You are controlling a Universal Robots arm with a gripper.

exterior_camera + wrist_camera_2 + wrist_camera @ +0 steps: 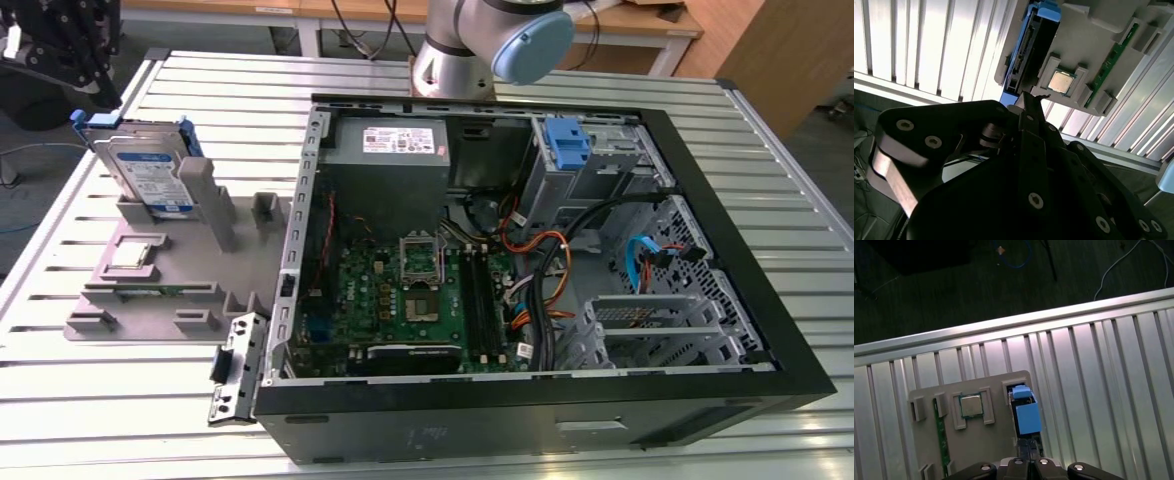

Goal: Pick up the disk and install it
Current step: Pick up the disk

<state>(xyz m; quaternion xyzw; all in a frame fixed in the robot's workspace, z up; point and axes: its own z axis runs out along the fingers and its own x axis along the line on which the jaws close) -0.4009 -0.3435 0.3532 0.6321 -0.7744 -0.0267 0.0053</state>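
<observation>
- The disk [144, 175], a rectangular silver hard drive with a white-and-blue label in a blue plastic carrier, stands upright on its edge in a slot of a grey plastic holder [187, 300], at the exterior view's left.
- In both wrist views the disk [1026, 47] [1027, 417] is seen edge-on, its blue carrier uppermost in the holder [1094, 30] [984, 445].
- The black gripper [96, 92] hangs just above the disk's top edge, apart from it and holding nothing.
- In both wrist views the gripper [1030, 97] [1027, 452] has its fingers pressed together, their tips pointing toward the disk's near end.
- A small square silver chip [130, 256] [1060, 81] [970, 406] lies flat in a framed pocket of the holder, just beside the disk's slot.
- A narrow green circuit strip [1114, 55] [941, 437] sits in a groove of the holder on the far side of the chip from the disk.
- The holder rests on a ribbed silver metal desk [80, 420] [929, 45] [1104, 365].
- A black open computer case [747, 290] lies on its side on the desk just beside the holder, toward the exterior view's right.
- Inside the case are a green motherboard [400, 290], a grey power supply box [390, 140] and an upright blue plastic latch [567, 142], all well apart from the disk.
- The grey robot arm [474, 45] rises behind the case.
</observation>
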